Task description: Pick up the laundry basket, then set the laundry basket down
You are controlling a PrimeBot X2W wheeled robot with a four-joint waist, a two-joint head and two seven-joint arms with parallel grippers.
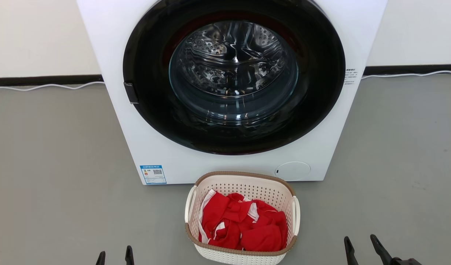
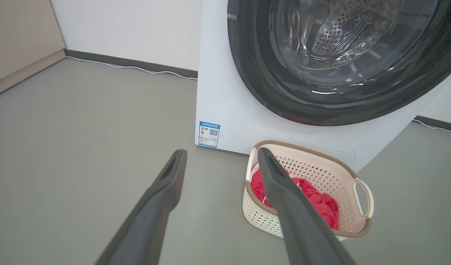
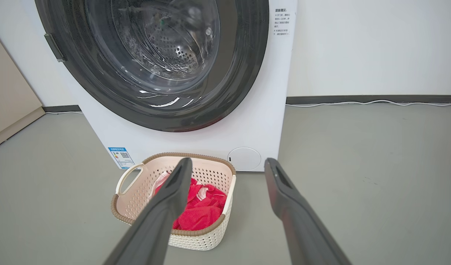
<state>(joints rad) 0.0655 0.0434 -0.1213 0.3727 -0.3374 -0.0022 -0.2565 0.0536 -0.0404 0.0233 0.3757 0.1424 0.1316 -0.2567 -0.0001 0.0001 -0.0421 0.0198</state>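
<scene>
At lower centre, on the floor (image 1: 63,165) just before the washer (image 1: 210,165): laundry basket (image 1: 247,187) holding red cloth (image 1: 247,224), clear of left end effector (image 1: 115,252) and right end effector (image 1: 359,238), both spread apart.

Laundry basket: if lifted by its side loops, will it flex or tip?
Probably light: the laundry basket is perforated plastic holding only red cloth. Walls may flex slightly. By one handle it would likely tilt; both should level it.

One washing machine (image 1: 181,162), one laundry basket (image 1: 244,187), one blue label (image 1: 153,174), one heap of red cloth (image 1: 247,224), and two grippers (left gripper (image 1: 114,252), right gripper (image 1: 359,239)).
</scene>
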